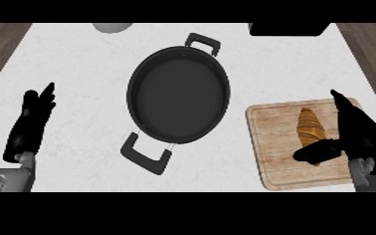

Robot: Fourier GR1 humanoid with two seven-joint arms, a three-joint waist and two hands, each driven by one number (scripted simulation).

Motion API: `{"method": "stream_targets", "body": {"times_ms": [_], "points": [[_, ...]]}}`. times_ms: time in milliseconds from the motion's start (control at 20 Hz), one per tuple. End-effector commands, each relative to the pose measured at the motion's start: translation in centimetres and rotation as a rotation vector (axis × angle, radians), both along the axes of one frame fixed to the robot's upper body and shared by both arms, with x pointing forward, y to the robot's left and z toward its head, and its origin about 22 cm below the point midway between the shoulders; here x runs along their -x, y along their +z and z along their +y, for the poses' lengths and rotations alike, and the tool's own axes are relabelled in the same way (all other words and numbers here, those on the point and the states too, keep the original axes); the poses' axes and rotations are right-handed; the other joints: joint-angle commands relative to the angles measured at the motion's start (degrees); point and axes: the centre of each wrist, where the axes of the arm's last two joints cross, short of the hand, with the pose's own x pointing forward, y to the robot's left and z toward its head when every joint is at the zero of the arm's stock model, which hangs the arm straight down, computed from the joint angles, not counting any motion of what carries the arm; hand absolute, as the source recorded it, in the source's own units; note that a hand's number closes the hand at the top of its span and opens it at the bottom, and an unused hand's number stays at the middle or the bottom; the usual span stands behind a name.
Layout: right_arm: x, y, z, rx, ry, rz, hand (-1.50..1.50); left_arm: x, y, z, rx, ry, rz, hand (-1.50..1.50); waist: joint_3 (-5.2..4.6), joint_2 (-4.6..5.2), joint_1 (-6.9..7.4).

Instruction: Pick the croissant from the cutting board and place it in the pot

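A golden-brown croissant (pixel 310 128) lies lengthwise on the wooden cutting board (pixel 275 144) at the right of the white counter. My right hand (pixel 356 129) hovers at the board's right side, fingers straight and pointing away from me, thumb (pixel 317 152) stretched left across the croissant's near end. The hand is open and not closed on the croissant. A black two-handled pot (pixel 178 95) stands empty in the middle of the counter, to the left of the board. My left hand (pixel 31 122) rests open at the left edge, fingers up.
A grey round object (pixel 112 27) sits at the counter's far edge, left of centre. A black object (pixel 289 29) lies at the far right. Dark wooden floor shows beyond the counter's left and right sides.
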Motion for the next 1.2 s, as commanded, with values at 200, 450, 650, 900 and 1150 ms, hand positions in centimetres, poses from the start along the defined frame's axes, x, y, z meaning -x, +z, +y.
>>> {"method": "stream_targets", "body": {"times_ms": [200,450,650,900,1150], "points": [[-2.0,-2.5,-0.4,0.024,-0.145,0.117,-1.5,0.1,-0.3,-0.2,-0.006,-0.012,0.008,0.0,0.08,0.06,0.14],[-1.4,-3.3,1.0,0.048,-0.127,0.103,-1.5,-0.6,-0.9,-1.4,0.011,0.006,0.005,0.0,0.06,0.02,-0.23],[-1.8,-4.3,1.0,0.07,-0.149,0.124,-1.5,-0.7,0.3,-0.1,0.016,0.021,0.006,0.0,0.06,0.0,-0.23],[-2.8,-4.2,0.0,0.032,-0.172,0.178,-1.5,0.9,-0.2,-1.1,0.0,0.018,0.01,0.0,0.07,-0.07,-0.12],[-4.0,-4.2,-0.3,0.001,-0.174,0.184,-1.5,-0.5,2.1,0.0,0.001,0.001,0.008,0.0,0.08,-0.04,-0.14]]}}
